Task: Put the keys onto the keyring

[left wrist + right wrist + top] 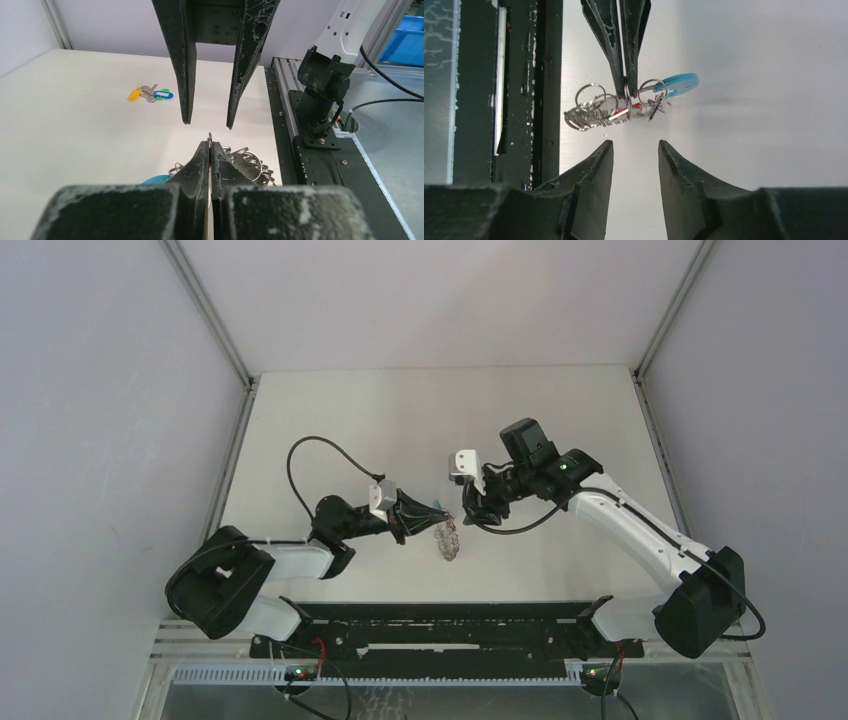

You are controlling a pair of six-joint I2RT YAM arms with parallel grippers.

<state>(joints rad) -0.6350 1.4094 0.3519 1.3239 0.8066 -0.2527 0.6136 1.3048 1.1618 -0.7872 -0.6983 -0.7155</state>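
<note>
Left pincer [209, 147]: clenched on keyring [594, 116], lifted off the counter [75, 125].
Right pincer [634, 150]: released, empty.
Advice: fetch loose keys [150, 93]; hold the ring steady.

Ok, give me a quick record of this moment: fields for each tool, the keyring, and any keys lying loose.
left tool: shut, pinching a metal loop of the keyring
right tool: open, empty, tips facing the left tool, just short of the keyring
keyring: bunched, hanging from the left tool; blue segment sticks out to one side
red piece: among the rings, too small to tell whether it is a key
loose keys: yellow and blue heads, together on the table, away from both tools
</note>
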